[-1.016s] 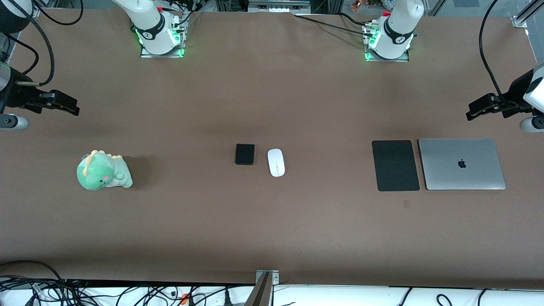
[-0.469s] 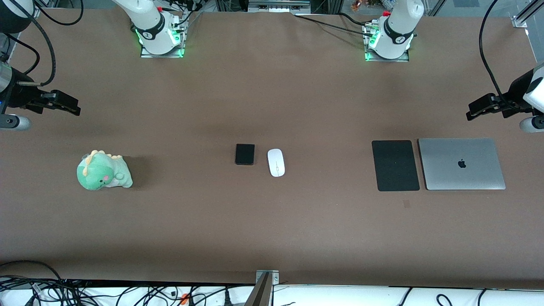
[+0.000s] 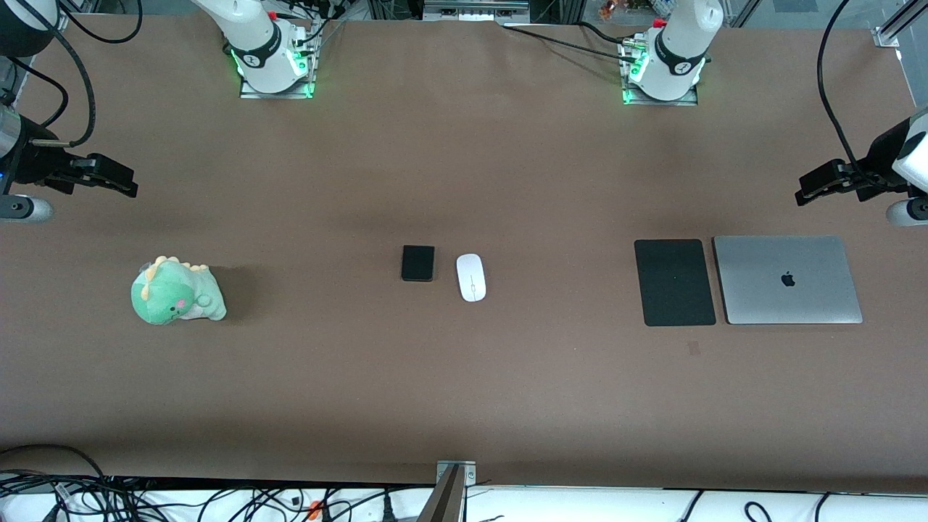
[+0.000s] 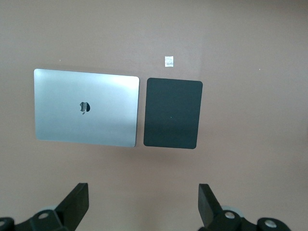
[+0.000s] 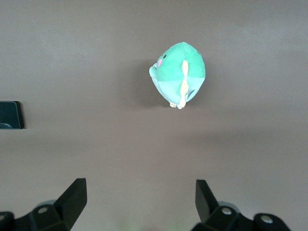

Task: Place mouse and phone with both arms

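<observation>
The white mouse (image 3: 470, 277) and the black phone (image 3: 418, 262) lie side by side on the brown table (image 3: 464, 391), near its middle, the mouse toward the left arm's end. An edge of the phone also shows in the right wrist view (image 5: 9, 115). My right gripper (image 3: 125, 184) hangs open and empty over the table at the right arm's end; it also shows in its wrist view (image 5: 139, 191). My left gripper (image 3: 806, 191) hangs open and empty over the left arm's end, and also shows in its own view (image 4: 143, 193). Neither gripper is near the mouse or the phone.
A large flat black pad (image 3: 674, 282) and a closed silver laptop (image 3: 787, 279) lie side by side toward the left arm's end; both show in the left wrist view, the pad (image 4: 173, 112) and the laptop (image 4: 85, 108). A green plush dinosaur (image 3: 176, 291) sits toward the right arm's end.
The right arm's wrist has shifted very slightly. The mouse, the phone and the left arm have not moved.
</observation>
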### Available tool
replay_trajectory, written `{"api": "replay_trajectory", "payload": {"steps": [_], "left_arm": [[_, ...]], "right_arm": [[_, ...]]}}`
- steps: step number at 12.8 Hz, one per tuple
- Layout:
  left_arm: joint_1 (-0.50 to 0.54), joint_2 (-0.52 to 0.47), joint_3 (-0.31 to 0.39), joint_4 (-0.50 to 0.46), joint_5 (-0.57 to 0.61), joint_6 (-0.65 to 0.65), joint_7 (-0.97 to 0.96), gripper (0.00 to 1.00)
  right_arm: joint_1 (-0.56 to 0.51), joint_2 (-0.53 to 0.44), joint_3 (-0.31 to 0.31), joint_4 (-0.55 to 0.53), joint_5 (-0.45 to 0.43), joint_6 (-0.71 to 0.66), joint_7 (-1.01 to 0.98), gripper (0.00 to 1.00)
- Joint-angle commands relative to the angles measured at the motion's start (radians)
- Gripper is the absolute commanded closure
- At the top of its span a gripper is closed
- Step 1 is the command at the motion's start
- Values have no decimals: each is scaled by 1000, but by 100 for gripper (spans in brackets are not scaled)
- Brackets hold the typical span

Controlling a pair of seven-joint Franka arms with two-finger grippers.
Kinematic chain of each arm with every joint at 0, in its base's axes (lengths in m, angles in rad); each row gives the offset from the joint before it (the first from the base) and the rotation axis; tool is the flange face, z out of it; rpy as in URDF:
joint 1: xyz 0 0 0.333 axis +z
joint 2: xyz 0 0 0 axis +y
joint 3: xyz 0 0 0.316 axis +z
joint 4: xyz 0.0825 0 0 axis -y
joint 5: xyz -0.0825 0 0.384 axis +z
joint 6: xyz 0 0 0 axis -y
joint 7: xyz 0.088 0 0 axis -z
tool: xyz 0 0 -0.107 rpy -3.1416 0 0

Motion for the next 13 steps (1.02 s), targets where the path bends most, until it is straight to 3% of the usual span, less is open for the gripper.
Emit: {"api": "replay_trajectory", "payload": {"steps": [1, 8, 13], "left_arm": [[5, 10, -5, 19, 14, -16, -7, 0], [-12, 40, -13, 15, -7, 13, -54, 0], [-17, 120, -121, 15, -90, 113, -204, 0]], "right_arm": [[-10, 2, 7, 8, 16, -16, -7, 0], [-1, 4, 11, 5, 16, -18, -11, 0], [-1, 4, 13, 4, 16, -31, -1, 0]]}}
